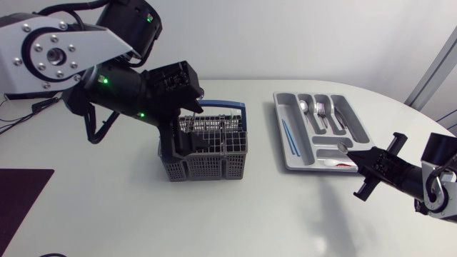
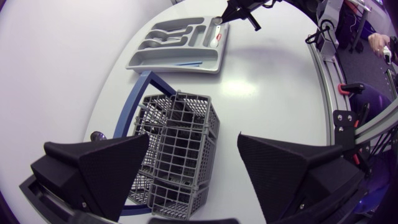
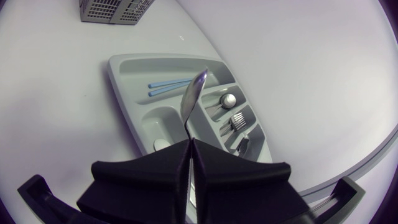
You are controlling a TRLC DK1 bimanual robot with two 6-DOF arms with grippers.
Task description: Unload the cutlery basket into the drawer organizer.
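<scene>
From the head view, one left arm (image 1: 114, 86) came in over the white counter (image 1: 107, 214) and one right arm (image 1: 428, 178) lay low at the other side. The left jaws hung over the single grey cutlery basket (image 1: 214, 160) with its blue handle (image 1: 227, 107). The one grey drawer organizer (image 1: 282, 132) lay well apart from the basket. In it were two blue sticks (image 1: 289, 135), two spoons (image 1: 303, 107) and at least one fork (image 1: 321, 111). The right jaws were at the organizer's near end, closed on one silver piece of cutlery (image 1: 343, 148).

From the left wrist view, the left jaws stood wide apart, gripping nothing, with the basket (image 2: 180, 146) below and between the two fingers (image 2: 93, 168). Whether either finger touched it could not be told, and the basket's inside was too dark to count anything. Ahead, past the basket, lay the organizer (image 2: 214, 61).

From the right wrist view, the right jaws were pressed together on the silver piece (image 3: 193, 96), which stuck out ahead of them above the organizer (image 3: 121, 78). The two blue sticks (image 3: 171, 83) lay side by side in one slot. One spoon (image 3: 227, 99) and a fork (image 3: 236, 120) lay in slots beside it. One corner of the basket (image 3: 115, 9) showed far ahead.
</scene>
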